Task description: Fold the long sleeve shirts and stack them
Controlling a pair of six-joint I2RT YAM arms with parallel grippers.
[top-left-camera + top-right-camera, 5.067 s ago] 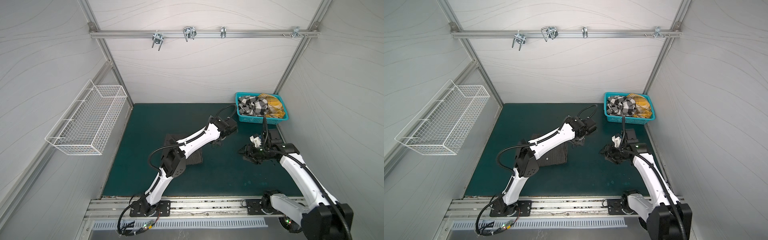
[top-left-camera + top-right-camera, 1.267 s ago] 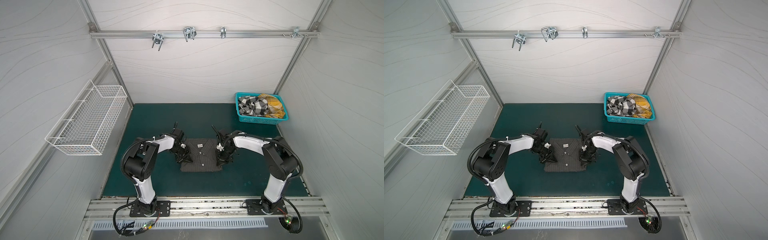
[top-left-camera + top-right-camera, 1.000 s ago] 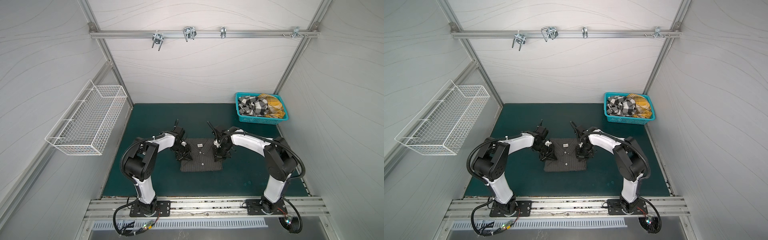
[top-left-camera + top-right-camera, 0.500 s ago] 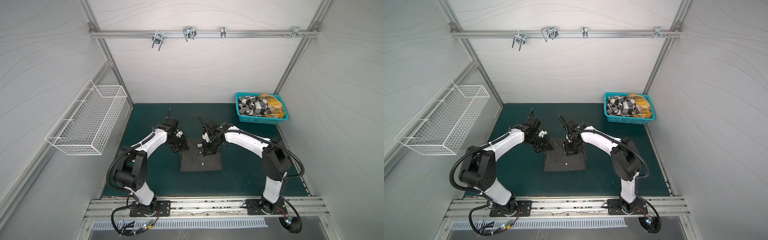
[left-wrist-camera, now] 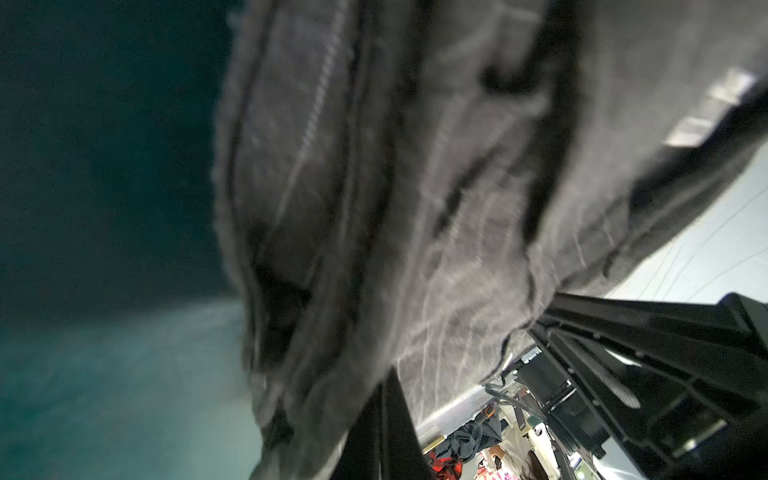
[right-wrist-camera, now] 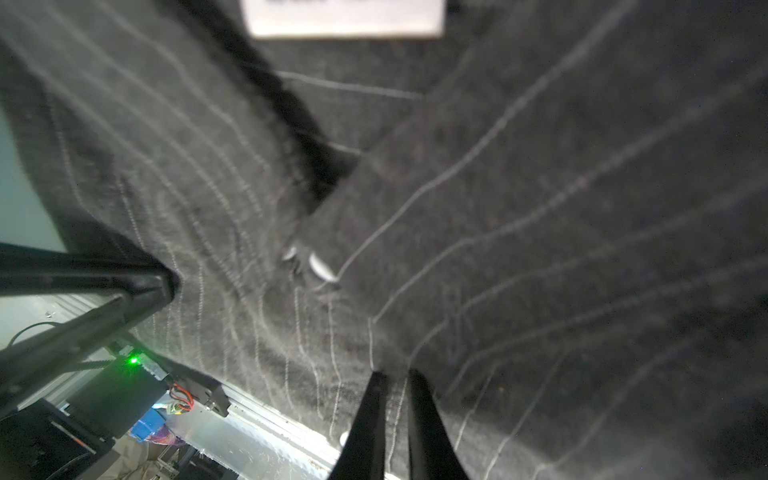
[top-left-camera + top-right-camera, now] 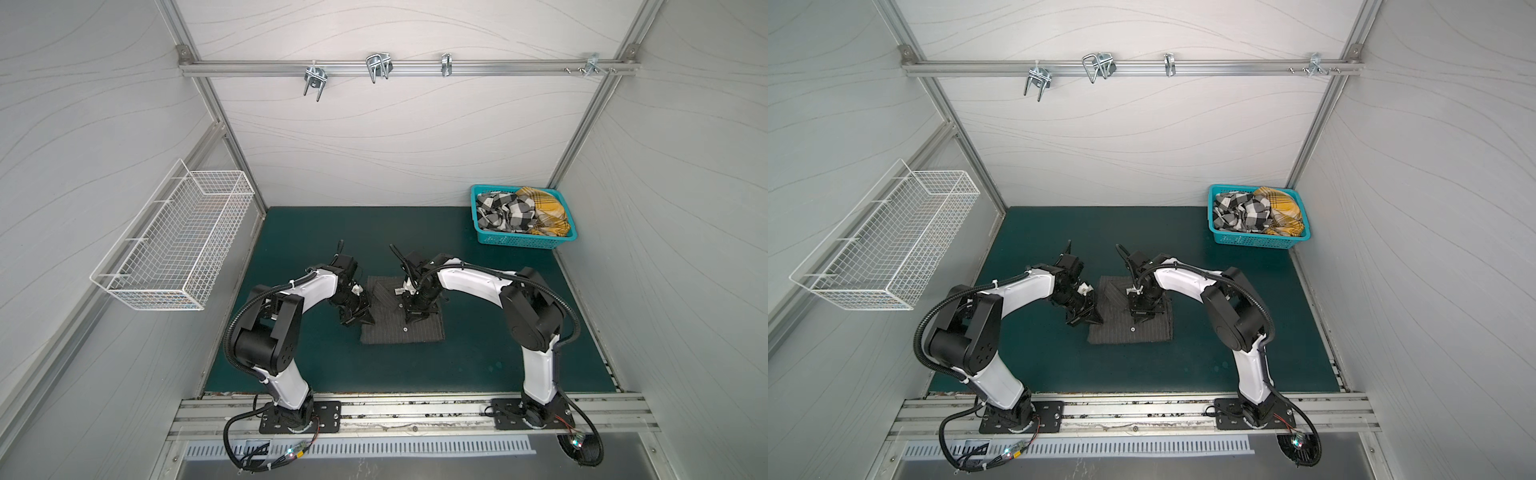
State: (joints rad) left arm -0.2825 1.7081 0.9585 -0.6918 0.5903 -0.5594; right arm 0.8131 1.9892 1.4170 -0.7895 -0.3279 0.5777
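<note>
As arms arch inward, left hand (image 7: 360,318) and right hand (image 7: 415,319) press on the shirt (image 7: 424,333).

Both top views are lit brightly and evenly from overhead; only faint shadows are thrown on the dark green table mat (image 7: 478,365). The silver aluminium frame rail (image 7: 407,68) is rendered sharp and straight (little edge distortion is seen). In the wrist views the dark charcoal pinstriped cloth shirt (image 6: 540,208) is shown dim and blurred, while the white wall panel (image 5: 715,249) is rendered far brighter.
</note>
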